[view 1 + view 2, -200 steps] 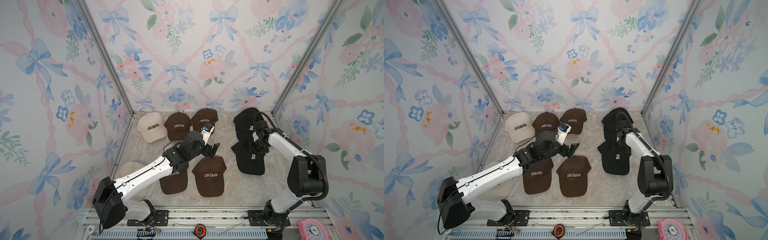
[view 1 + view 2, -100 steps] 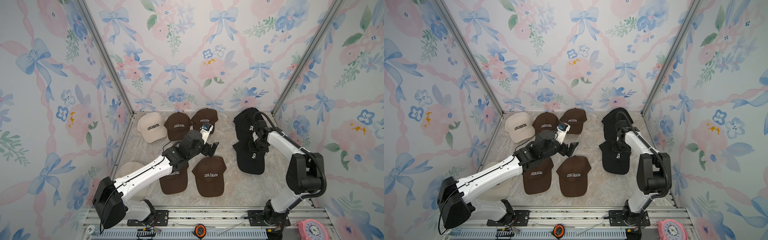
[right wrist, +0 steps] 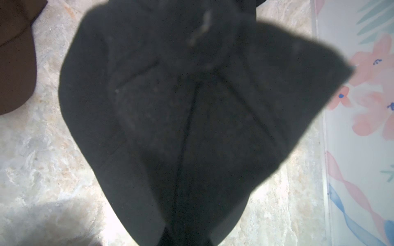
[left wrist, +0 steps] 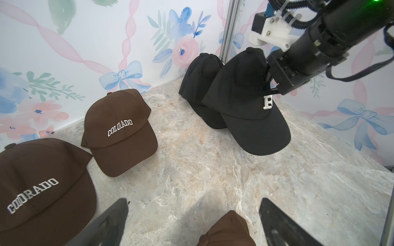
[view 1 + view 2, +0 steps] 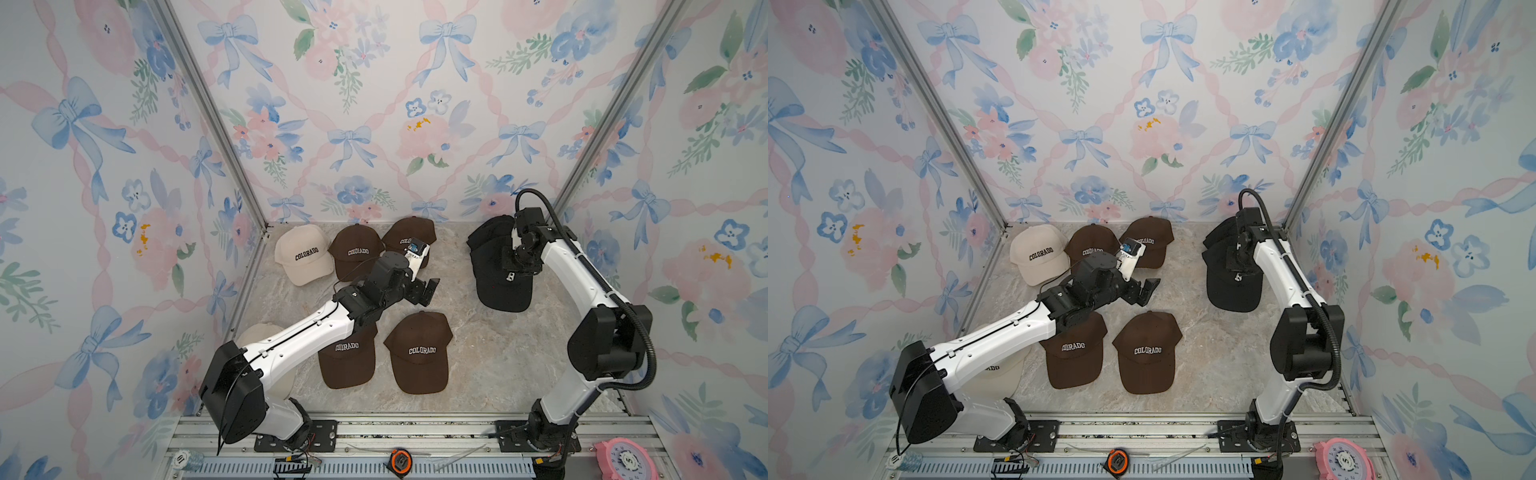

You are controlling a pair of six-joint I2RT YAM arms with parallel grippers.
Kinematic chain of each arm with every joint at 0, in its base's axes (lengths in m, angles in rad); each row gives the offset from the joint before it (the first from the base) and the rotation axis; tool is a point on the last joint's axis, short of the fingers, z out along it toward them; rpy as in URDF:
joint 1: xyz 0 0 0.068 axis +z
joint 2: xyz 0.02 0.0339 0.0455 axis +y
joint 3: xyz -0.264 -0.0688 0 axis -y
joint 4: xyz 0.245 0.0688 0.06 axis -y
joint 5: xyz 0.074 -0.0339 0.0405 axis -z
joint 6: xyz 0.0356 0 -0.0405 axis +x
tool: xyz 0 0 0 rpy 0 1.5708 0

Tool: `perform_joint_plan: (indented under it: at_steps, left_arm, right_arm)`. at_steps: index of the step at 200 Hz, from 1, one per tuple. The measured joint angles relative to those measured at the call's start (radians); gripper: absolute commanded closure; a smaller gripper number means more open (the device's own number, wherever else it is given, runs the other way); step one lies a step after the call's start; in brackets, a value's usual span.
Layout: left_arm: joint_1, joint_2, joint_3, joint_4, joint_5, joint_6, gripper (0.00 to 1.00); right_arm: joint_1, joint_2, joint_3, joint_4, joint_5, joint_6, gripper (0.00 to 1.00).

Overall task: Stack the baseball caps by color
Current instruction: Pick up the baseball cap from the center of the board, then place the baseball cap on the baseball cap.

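Left wrist view: right tool (image 4: 269, 91) pinches black cap (image 4: 238, 95).
Left arm (image 5: 299, 336) stretched forward, left tool (image 4: 193, 213) wide open, empty.

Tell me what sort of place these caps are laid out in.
Probably a staged robot test booth, not a real room: bow-and-flower wallpaper panels framed by bare metal corner posts, a marble-look tabletop, and a slotted aluminium mounting rail along the front.

This looks like a robot test cell in a laboratory. Floral wall panels (image 5: 374, 104) stand between aluminium corner posts (image 5: 210, 112). The marble-patterned tabletop (image 5: 498, 353) ends at an aluminium rail (image 5: 415, 430), where two robot arms (image 5: 582, 270) are bolted. A tape measure (image 5: 401, 460) and a pink timer (image 5: 625, 459) lie there too.
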Motion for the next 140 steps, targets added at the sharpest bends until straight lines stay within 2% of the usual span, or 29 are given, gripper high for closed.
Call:
perform_joint_plan:
  at_steps: [69,140]
  left_arm:
    - [0.038,0.111,0.122,0.002,0.014,0.045,0.02]
    - [0.088,0.219,0.231,-0.002,0.067,0.062,0.02]
  right_arm:
    - [-0.017,0.251,0.283,-0.045,0.016,-0.015,0.91]
    - [-0.048,0.376,0.443,-0.085,0.030,-0.022,0.90]
